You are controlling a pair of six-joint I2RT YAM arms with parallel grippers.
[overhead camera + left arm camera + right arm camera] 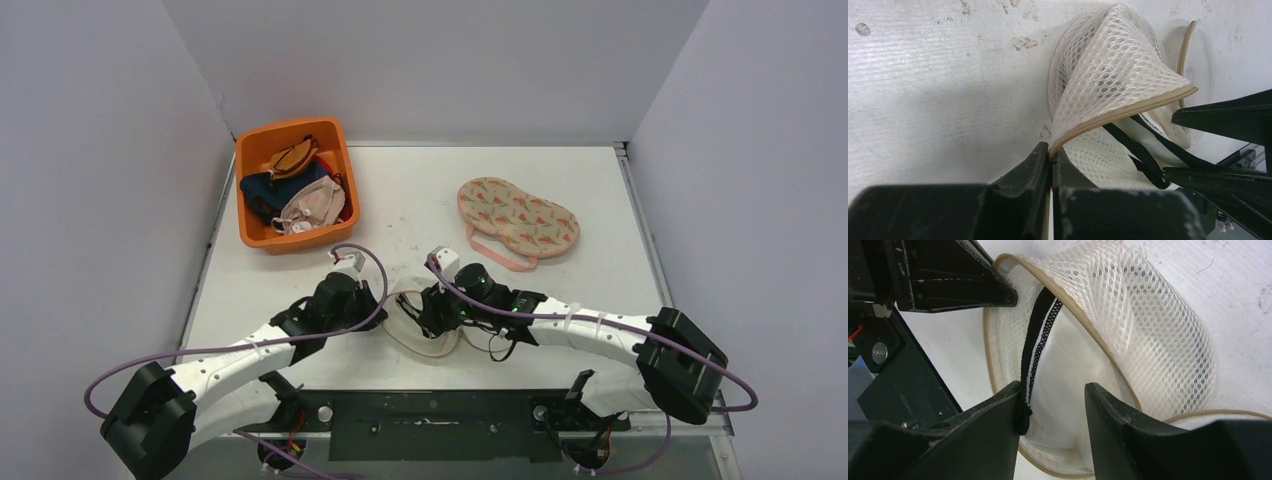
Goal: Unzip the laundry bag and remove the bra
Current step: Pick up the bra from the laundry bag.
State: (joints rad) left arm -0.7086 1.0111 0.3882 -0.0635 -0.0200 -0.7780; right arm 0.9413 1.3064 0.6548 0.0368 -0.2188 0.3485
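So the mesh laundry bag (428, 330) sits at the middle of the worktop's (420, 190) near edge, right between the two arms, and it's already unzipped a good way. The left end effector (1050, 152) is pinched shut on the tan zip edge (1128, 112) of the top flap. It's holding that flap peeled up and back, which makes sense to me: the mesh is floppy and would drop straight back over the opening if nobody held it.

The right end effector (1054, 387) is spread open and poking into the gap, not gripping anything. Its one finger is touching the black lacy strap of the bra (1040, 335). That strap is all I can really make out of the bra; the rest is still inside the bag, and I can't tell whether the white stuff under the strap is a cup or the bag's lining.

My read: unzipping is basically done and this is the reach-in-and-grab step. The right one probably needs to close on the strap, then pull out toward the near edge while the left keeps the flap up.

Off to the far-left corner there's an orange bin (244, 200) full of clothes, and a carrot-print bag (517, 215) lies toward the far-right side, well apart from the action.
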